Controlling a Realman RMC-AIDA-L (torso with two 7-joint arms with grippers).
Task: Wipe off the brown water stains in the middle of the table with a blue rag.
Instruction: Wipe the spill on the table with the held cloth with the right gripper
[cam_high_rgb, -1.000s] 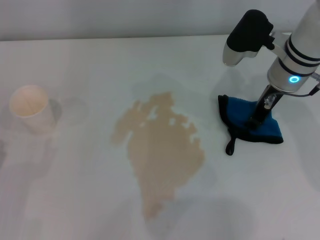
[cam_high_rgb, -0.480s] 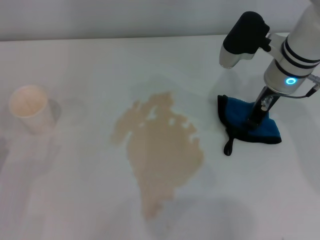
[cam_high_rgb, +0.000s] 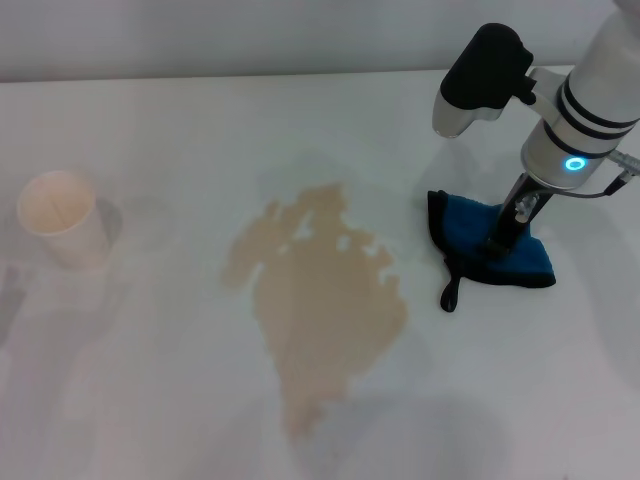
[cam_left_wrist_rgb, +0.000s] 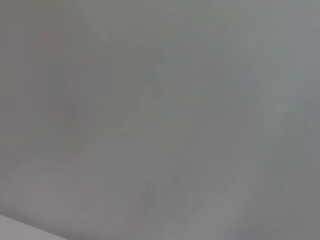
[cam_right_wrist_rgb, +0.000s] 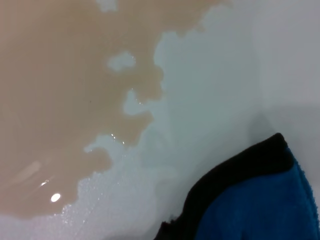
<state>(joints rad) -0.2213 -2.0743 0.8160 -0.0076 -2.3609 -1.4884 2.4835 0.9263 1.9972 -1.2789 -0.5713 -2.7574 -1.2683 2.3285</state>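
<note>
The brown water stains (cam_high_rgb: 320, 300) spread as a pale tan blotch over the middle of the white table (cam_high_rgb: 170, 400), tapering to a point toward the front. The blue rag (cam_high_rgb: 468, 222), bunched, with black trim and a black loop, lies on the table just right of the stains and apart from them. My right gripper (cam_high_rgb: 500, 244) stands upright on the rag, shut on it. The right wrist view shows the stains (cam_right_wrist_rgb: 65, 100) and a corner of the rag (cam_right_wrist_rgb: 260, 205) with bare table between them. My left gripper is out of view.
A white paper cup (cam_high_rgb: 60, 215) stands at the far left of the table. The left wrist view shows only a plain grey surface.
My right gripper and the blue rag have slid a little to the left, toward the stains. The stains and the cup have not changed.
</note>
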